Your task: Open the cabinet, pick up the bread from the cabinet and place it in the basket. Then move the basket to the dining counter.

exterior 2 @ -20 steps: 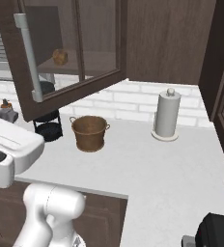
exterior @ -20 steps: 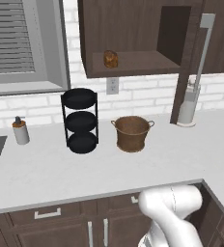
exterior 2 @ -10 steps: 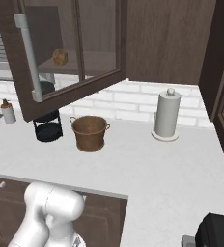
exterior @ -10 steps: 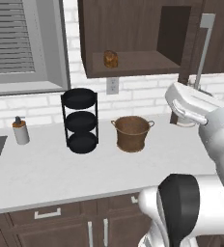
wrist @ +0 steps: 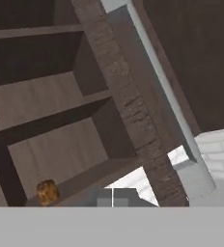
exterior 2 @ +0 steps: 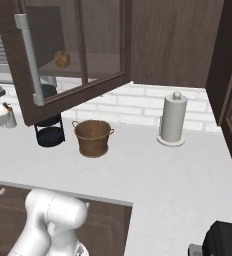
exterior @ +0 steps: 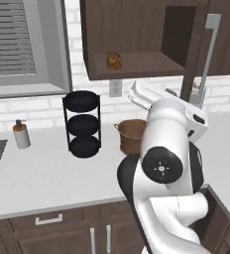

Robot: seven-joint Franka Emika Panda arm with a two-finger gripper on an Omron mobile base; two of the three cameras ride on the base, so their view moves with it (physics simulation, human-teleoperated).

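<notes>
The dark brown wooden cabinet (exterior: 137, 39) stands open; the small golden-brown bread loaf (exterior: 113, 60) sits on its shelf. The empty pincer (wrist: 112, 198), closed, should spread before reaching in squarely.

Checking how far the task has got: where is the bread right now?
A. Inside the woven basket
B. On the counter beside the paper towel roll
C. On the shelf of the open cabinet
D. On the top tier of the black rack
C: the bread sits on the shelf of the open cabinet, above and apart from the basket on the counter.
</notes>
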